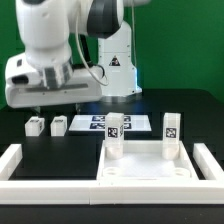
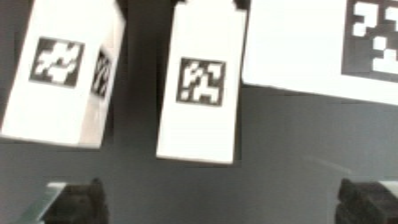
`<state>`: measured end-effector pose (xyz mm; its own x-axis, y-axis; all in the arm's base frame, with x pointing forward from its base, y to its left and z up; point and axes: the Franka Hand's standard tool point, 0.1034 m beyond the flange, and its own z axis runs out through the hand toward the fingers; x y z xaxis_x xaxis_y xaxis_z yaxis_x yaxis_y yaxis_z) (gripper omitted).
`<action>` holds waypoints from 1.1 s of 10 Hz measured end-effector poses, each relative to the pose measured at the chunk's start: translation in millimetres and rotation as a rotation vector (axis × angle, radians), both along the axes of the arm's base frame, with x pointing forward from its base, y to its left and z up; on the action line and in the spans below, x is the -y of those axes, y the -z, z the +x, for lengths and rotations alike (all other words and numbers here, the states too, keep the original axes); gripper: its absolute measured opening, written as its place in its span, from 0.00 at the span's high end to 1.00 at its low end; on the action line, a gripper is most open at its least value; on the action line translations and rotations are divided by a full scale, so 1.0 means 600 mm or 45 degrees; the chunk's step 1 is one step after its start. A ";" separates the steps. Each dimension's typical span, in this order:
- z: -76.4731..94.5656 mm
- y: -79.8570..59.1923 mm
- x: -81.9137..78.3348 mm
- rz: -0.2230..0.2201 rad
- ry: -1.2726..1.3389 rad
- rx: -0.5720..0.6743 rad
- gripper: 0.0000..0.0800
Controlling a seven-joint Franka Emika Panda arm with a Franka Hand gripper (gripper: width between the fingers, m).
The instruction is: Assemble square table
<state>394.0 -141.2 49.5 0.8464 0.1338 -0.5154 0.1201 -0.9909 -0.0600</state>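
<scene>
2 fingers (image 2: 71, 203) of the empty gripper (image 2: 217, 200) gape wide above 2 legs (image 2: 199, 85).

Hand (image 2: 217, 204) blurred, fingertips (image 2: 75, 203) edge-cropped

slab (image 1: 145, 166) w/ 2 upright legs (image 1: 115, 135), 2 loose legs (image 1: 36, 126)
</scene>
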 end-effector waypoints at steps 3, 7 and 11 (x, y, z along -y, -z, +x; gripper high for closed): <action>-0.004 0.006 -0.014 0.013 -0.019 -0.223 0.19; -0.042 0.038 0.005 -0.029 0.053 -0.323 0.19; -0.042 0.043 0.003 -0.024 0.041 -0.340 0.19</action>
